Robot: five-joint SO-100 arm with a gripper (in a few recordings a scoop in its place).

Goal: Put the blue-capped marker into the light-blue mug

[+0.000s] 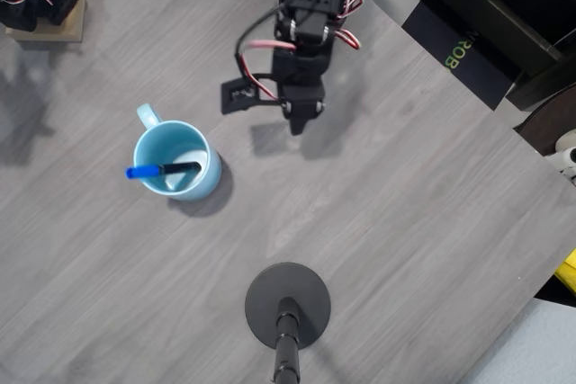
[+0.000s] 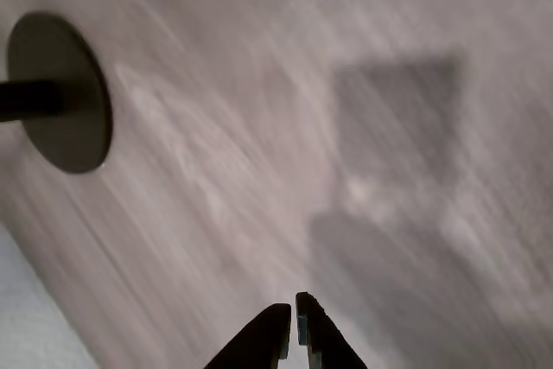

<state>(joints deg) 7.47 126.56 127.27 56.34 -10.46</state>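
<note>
The light-blue mug (image 1: 177,160) stands on the grey table left of centre in the overhead view, its handle pointing up-left. The blue-capped marker (image 1: 162,170) lies inside it, leaning across the opening with its blue cap sticking out over the left rim. My black gripper (image 1: 301,121) hangs above bare table to the right of the mug, well apart from it. In the wrist view the gripper (image 2: 294,326) has its two dark fingertips closed together with nothing between them, over blurred table.
A black round stand base (image 1: 288,305) with a pole sits near the table's front edge, also seen as the stand base (image 2: 60,92) in the wrist view. A wooden block (image 1: 49,24) with another arm is at the top left. A black box (image 1: 468,51) lies beyond the table's right edge.
</note>
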